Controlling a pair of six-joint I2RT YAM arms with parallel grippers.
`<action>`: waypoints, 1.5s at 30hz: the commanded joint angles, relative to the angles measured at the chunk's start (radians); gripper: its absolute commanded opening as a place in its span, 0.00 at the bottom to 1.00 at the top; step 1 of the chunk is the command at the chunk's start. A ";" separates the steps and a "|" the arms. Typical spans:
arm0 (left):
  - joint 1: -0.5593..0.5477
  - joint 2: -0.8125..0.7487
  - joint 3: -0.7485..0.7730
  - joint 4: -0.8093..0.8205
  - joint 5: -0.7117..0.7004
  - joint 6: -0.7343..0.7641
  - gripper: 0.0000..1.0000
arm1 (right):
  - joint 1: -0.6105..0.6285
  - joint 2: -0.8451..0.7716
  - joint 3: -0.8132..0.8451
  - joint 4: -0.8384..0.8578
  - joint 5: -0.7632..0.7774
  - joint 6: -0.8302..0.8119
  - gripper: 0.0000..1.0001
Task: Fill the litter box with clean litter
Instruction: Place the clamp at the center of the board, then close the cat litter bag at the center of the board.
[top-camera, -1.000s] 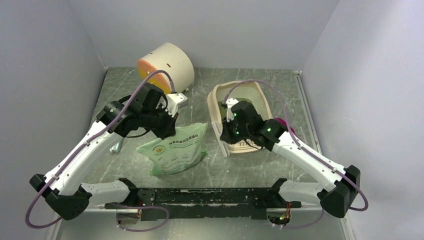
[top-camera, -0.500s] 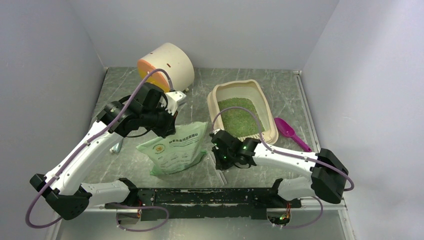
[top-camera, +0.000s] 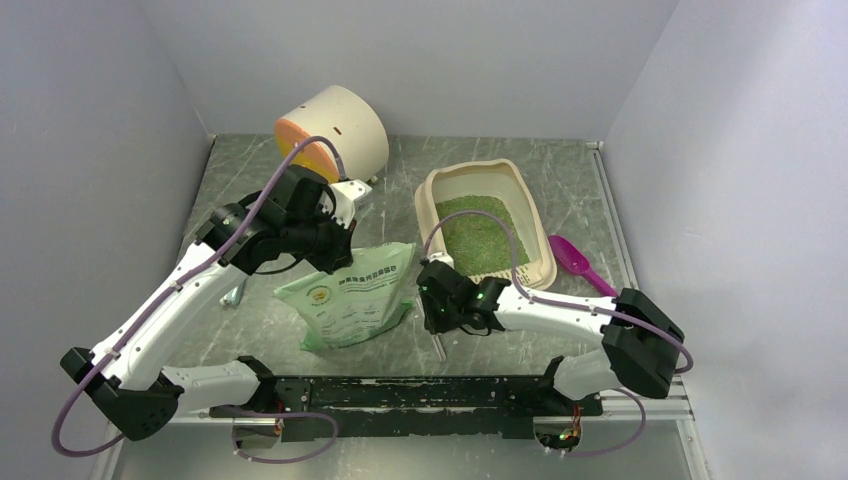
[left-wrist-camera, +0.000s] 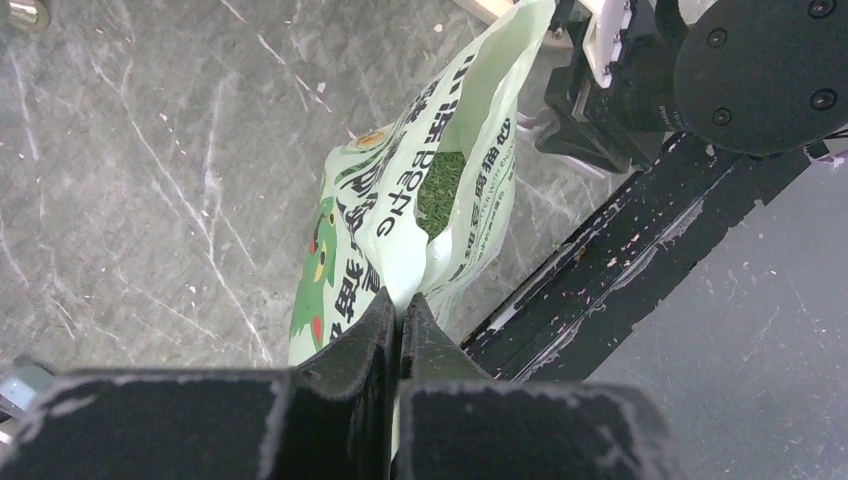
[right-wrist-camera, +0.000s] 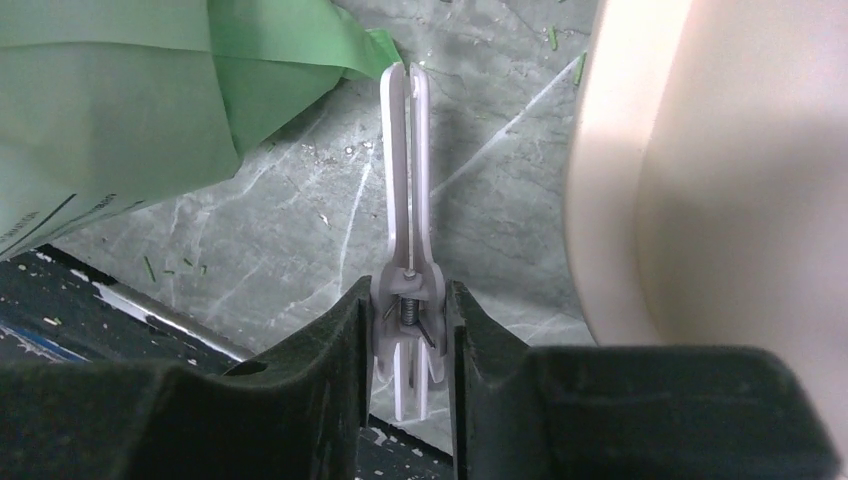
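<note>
Litter box (top-camera: 428, 205), beige with rounded corners, holds a grainy green bed of clean litter (top-camera: 482, 238). Left of it the left claw (left-wrist-camera: 400, 330) pinches the green bag (top-camera: 350, 300) at the top edge; at its near corner the right claw (right-wrist-camera: 408, 330) grips a white clip (right-wrist-camera: 405, 180).

**Print on the bag only, and none of it legible to us**

From the left wrist we see the bag (left-wrist-camera: 385, 215) rising straight ahead of the left gripper (left-wrist-camera: 400, 305), whose jaws pinch its edge. Dark green Chinese characters (left-wrist-camera: 440, 130) run lengthwise up the panel just ahead of the jaws. They are creased and slanted, and we cannot read them. A small round orange emblem (left-wrist-camera: 372, 140) sits farther out, left of that line. From above we make out a white label (top-camera: 352, 318) of fine print, too small to read. Up and left of the right gripper (right-wrist-camera: 408, 295), beyond the clip (right-wrist-camera: 405, 180), the bag's corner shows only thin dark strokes.
</note>
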 joint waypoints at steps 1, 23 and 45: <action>-0.002 -0.040 0.008 0.145 0.061 -0.014 0.05 | 0.003 -0.056 0.044 -0.019 0.030 0.004 0.37; -0.002 -0.029 0.028 0.064 0.180 0.088 0.05 | -0.256 -0.184 0.183 0.375 -0.667 -0.776 0.94; -0.003 -0.077 -0.125 0.163 0.168 0.272 0.50 | -0.277 -0.168 0.092 0.549 -0.718 -0.834 0.00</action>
